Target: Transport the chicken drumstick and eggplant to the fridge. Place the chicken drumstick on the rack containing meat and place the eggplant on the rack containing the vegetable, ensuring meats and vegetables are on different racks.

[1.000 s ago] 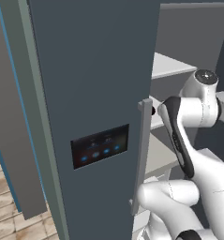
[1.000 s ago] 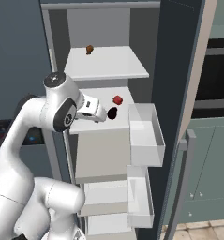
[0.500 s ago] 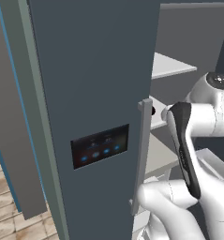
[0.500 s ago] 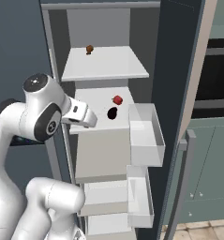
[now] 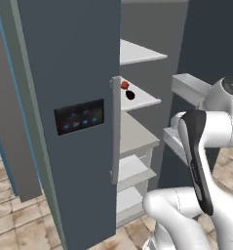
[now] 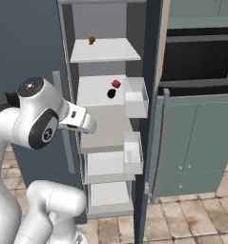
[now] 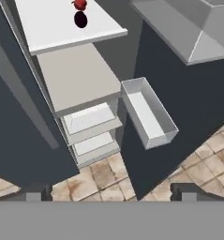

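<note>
the gripper (image 7: 111,190) is open and holds nothing. the eggplant (image 7: 80,19) lies far up at the top of the hand view, on a white fridge (image 5: 64,58) shelf beside a small red thing (image 7: 79,4). the chicken drumstick (image 6: 91,40) sits one shelf higher.

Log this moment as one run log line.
fridge open | eggplant on second shelf beside red item | chicken drumstick on top shelf | gripper open, empty

I can read no text, label or number anywhere; the fridge (image 5: 69,122) door's black panel (image 5: 79,116) carries just small blue lights, no legible characters.
</note>
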